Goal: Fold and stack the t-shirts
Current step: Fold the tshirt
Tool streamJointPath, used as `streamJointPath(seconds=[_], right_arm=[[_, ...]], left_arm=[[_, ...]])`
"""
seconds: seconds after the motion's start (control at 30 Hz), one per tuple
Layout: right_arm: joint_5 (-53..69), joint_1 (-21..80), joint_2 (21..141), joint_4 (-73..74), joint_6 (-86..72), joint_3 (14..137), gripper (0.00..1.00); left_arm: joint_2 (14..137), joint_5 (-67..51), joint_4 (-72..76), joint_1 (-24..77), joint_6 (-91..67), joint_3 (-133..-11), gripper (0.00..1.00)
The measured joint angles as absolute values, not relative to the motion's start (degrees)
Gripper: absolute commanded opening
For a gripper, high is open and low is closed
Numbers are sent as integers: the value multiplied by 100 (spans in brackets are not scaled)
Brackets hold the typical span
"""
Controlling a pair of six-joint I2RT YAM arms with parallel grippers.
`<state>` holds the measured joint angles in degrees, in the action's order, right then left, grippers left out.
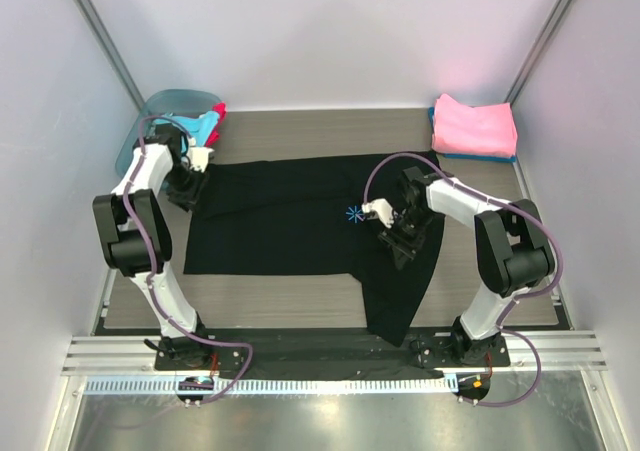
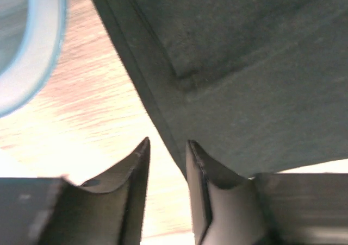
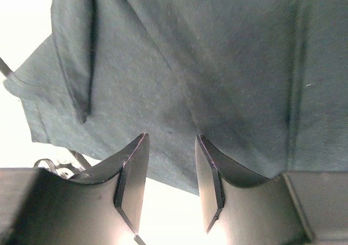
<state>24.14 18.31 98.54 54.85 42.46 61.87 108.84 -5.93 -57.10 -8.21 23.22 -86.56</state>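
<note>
Left gripper from top: sat at left edge of black tee, spread flat; right gripper over its right part | left wrist: our jaws stood apart beside hem | right wrist: we saw jaws apart over cloth

table: ahead of arm bases, under all else.
spread tee: mid-table, laid left to right; right part reaching back to near edge.
mark: on spread tee, right of centre.
tub: far left corner, behind left gripper.
tub tees: in tub, spilling over its right rim.
stack: far right corner, just behind spread tee's right end.
left gripper: at spread tee's far left corner, between tub and tee.
right gripper: over spread tee, just right of mark.
</note>
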Motion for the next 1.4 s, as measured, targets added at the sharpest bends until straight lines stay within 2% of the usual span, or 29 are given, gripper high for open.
streamJointPath(seconds=[0.57, 0.87, 0.97, 1.0, 1.4], right_arm=[[2034, 1839, 9797, 5162, 4364, 5804, 45], [1975, 1859, 9773, 5081, 4272, 5752, 45], [1966, 1859, 9776, 5068, 4209, 5752, 45], [1964, 1859, 9776, 5065, 4189, 5752, 45], [1852, 1876, 9920, 5041, 4139, 5732, 42]], left_arm=[[11690, -1057, -5787, -709, 1909, -8925, 32], [11913, -1072, -5745, -561, 1839, -9098, 21], [11913, -1070, -5747, -554, 1833, -9098, 3], [11913, -1070, -5745, -554, 1839, -9096, 0], [11443, -808, -5754, -552, 2281, -9008, 0]])
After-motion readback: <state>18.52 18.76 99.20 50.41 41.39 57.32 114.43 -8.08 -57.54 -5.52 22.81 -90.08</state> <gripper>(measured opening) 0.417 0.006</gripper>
